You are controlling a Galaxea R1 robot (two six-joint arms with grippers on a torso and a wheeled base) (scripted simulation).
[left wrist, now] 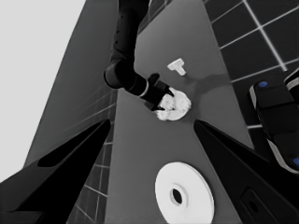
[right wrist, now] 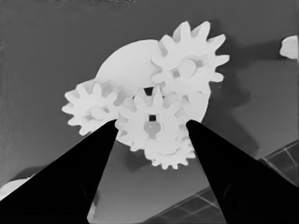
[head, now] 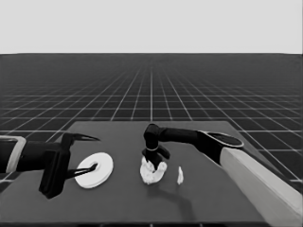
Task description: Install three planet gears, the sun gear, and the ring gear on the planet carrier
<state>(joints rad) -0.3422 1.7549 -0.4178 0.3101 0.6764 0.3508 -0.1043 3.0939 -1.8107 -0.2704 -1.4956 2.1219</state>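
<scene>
The smaller round part (right wrist: pixel 126 65) lies mid-table (head: pixel 152 176) and carries three small toothed gears: one (right wrist: pixel 189 67), another (right wrist: pixel 93 109), and a third (right wrist: pixel 170 157) that is half hidden. My right gripper (head: pixel 155 163) hangs just over it. In the right wrist view the right gripper (right wrist: pixel 150 123) is shut on a fourth toothed gear (right wrist: pixel 140 128), held over the part's central hole between the other three. The larger round part (head: pixel 102 166) lies flat to the left. My left gripper (head: pixel 97 152) waits open above it and does not hold it.
A thin white piece (head: pixel 180 176) with a short stem lies just right of the gear cluster, also visible from the left wrist (left wrist: pixel 177 66). The right arm's pale forearm (head: pixel 265 184) fills the lower right corner. Dark machinery with blue lights (left wrist: pixel 275 116) sits past the table's edge.
</scene>
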